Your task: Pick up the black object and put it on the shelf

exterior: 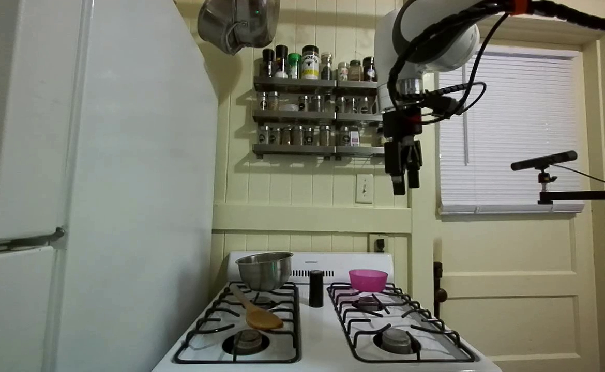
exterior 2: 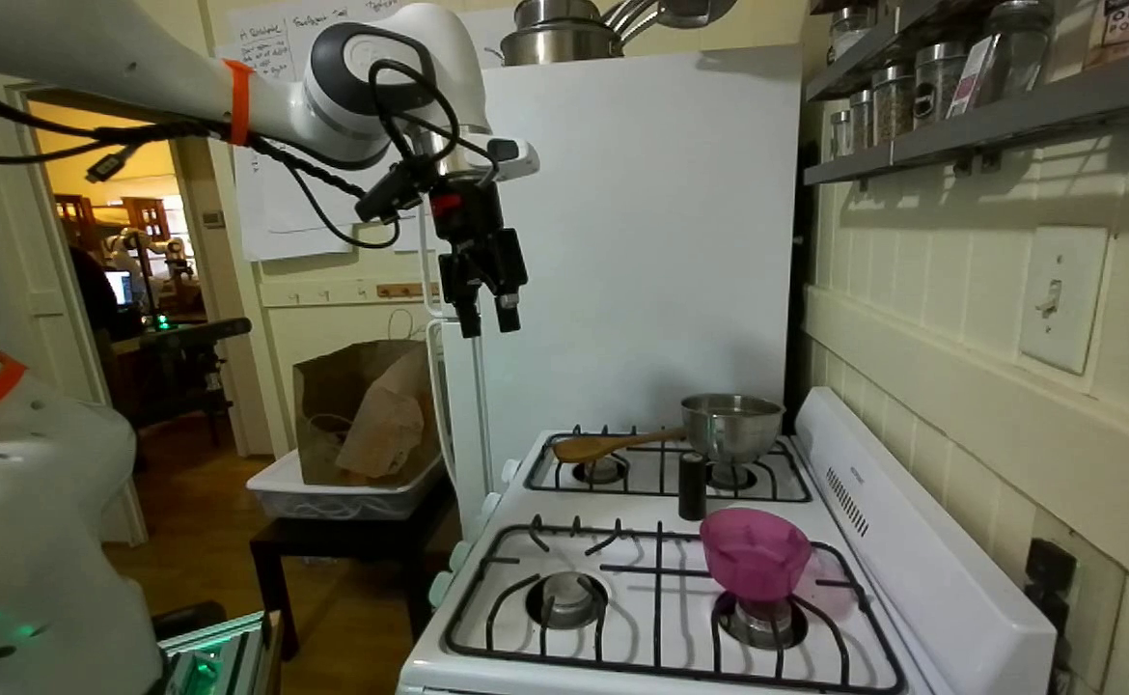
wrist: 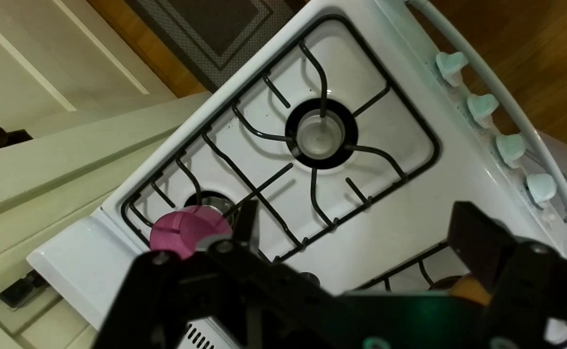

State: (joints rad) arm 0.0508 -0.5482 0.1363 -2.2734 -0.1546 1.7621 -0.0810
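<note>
The black object is a small upright cylinder on the white strip between the two grates of the stove, seen in both exterior views. In the wrist view only its round top shows past the gripper linkage. The shelf is a dark tiered rack on the back wall, lined with jars; its lower part also shows in an exterior view. My gripper points down, high above the stove, apart from everything, in both exterior views. In the wrist view its fingers are wide apart with nothing between them.
A pink bowl and a steel pot stand on the rear burners. A wooden spoon lies on the grate before the pot. A white fridge stands beside the stove. Pots show on top of the fridge; a camera is on an arm.
</note>
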